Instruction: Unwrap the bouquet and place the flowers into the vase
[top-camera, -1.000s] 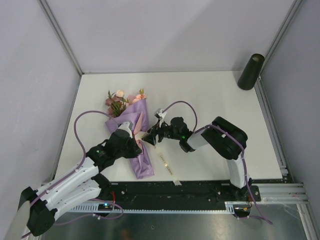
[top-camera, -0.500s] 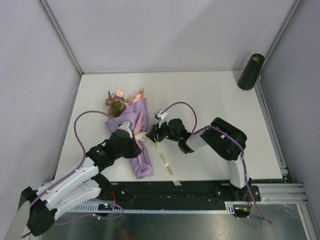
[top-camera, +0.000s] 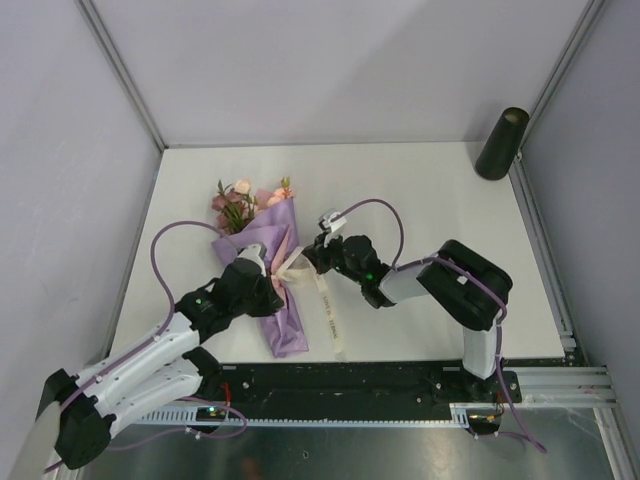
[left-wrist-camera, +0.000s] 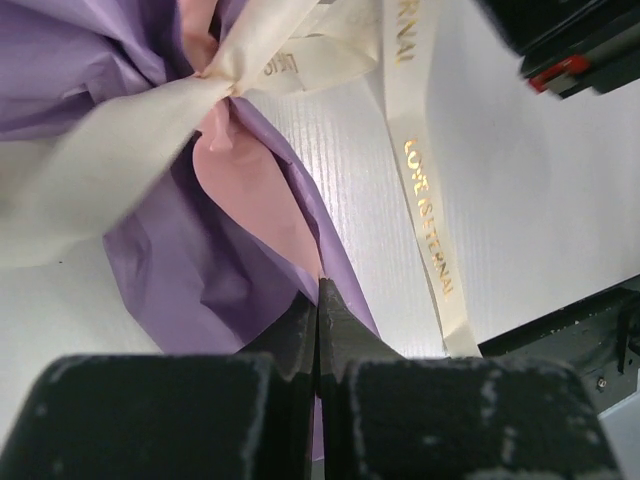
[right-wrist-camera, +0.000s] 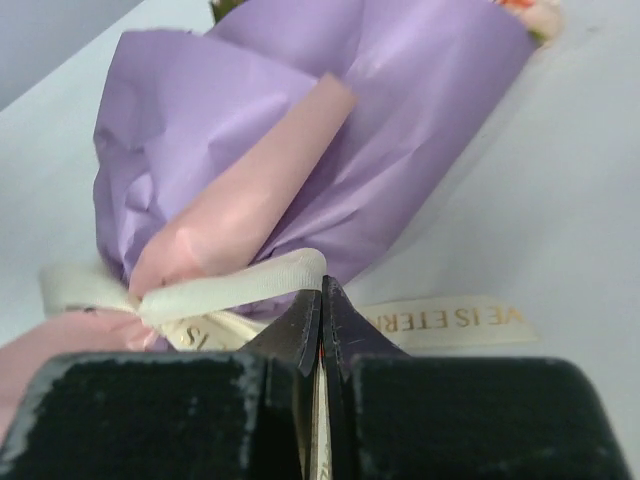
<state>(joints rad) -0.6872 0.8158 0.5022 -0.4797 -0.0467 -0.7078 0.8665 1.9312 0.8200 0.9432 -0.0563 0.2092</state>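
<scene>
So the right gripper (right-wrist-camera: 320, 290) just snapped from spread to clamped on the cream ribbon (right-wrist-camera: 235, 290), dragging its tail straighter, while the left gripper (left-wrist-camera: 318, 300) pinches the paper of the bouquet (top-camera: 270, 240) left of centre; I'd say the untying has started, with the vase (top-camera: 501, 142) untouched at upper right.

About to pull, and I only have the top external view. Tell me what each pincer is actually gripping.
Observer: In the right wrist view, the right pincer is shut on the cream ribbon, a strip caught between its fingers.
Operator: Now report the left.
Observer: Left wrist view: the left pincer is shut on the bouquet, apparently pinching the lilac paper's edge.
Operator: Check the knot.
Observer: The knot is tied, not yet undone.
</scene>
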